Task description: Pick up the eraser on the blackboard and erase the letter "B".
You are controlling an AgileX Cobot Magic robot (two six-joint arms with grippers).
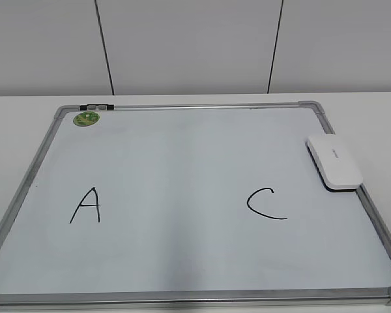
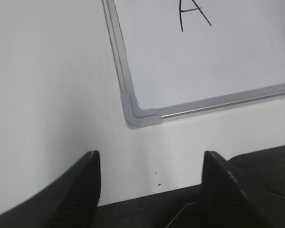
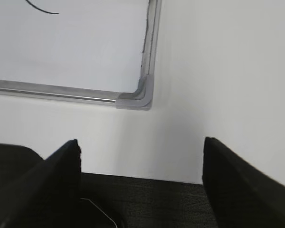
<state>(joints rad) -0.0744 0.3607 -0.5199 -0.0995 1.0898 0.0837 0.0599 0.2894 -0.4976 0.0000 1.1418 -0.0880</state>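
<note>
The blackboard [image 1: 182, 163], a white dry-erase board with a grey frame, lies flat on the table. A black "A" [image 1: 86, 205] is at its left and a black "C" [image 1: 266, 203] at its right; no letter "B" shows between them. The white eraser [image 1: 333, 162] lies on the board's right edge. No gripper shows in the exterior view. My left gripper [image 2: 149, 164] is open and empty above the table, near the board's front left corner [image 2: 140, 114]. My right gripper [image 3: 141, 152] is open and empty near the front right corner [image 3: 137, 97].
A small round green sticker [image 1: 86, 119] sits at the board's far left corner, beside a dark clip [image 1: 96, 105] on the frame. White table [image 1: 26, 111] surrounds the board; a white panelled wall [image 1: 195, 45] stands behind. A dark surface [image 3: 147, 199] lies beneath the right gripper.
</note>
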